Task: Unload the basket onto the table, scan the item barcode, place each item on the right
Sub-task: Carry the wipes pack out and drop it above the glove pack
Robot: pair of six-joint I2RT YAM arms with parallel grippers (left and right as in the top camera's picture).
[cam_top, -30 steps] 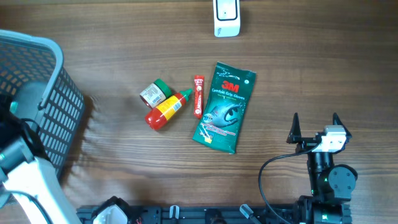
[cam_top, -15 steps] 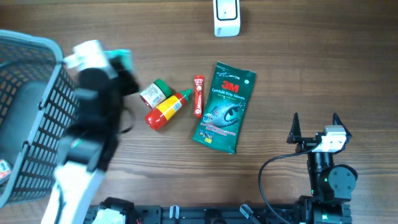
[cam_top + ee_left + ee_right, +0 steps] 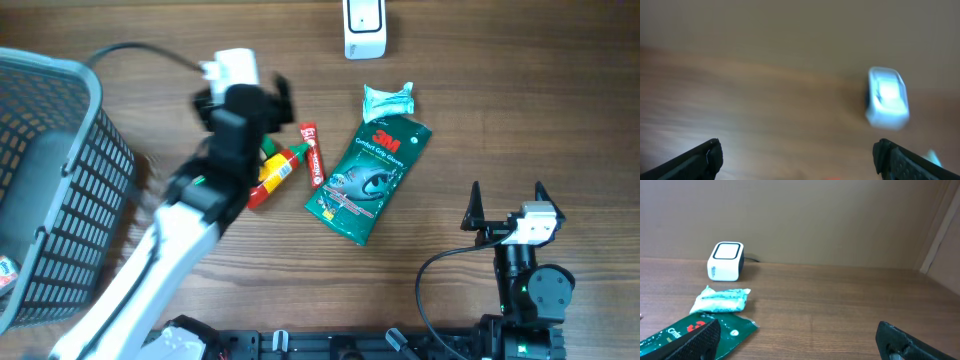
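Note:
The white barcode scanner (image 3: 364,30) stands at the table's far edge; it also shows blurred in the left wrist view (image 3: 887,97) and in the right wrist view (image 3: 726,260). A small teal packet (image 3: 388,100) lies loose just in front of it, touching the top of the green 3M pack (image 3: 368,178). My left gripper (image 3: 244,92) hovers over the table left of these, open and empty (image 3: 800,160). My right gripper (image 3: 507,200) rests open at the near right, nothing between its fingers (image 3: 802,345). From there I see the teal packet (image 3: 720,300) and the pack's corner (image 3: 732,325).
A grey mesh basket (image 3: 60,150) fills the left side. A red-and-yellow bottle (image 3: 272,172) and a thin red tube (image 3: 314,153) lie beside the left arm, which partly covers the bottle.
My left arm swung from the basket to the right over the table and its jaws opened. The teal packet now lies by the scanner, and the 3M pack has turned and shifted.

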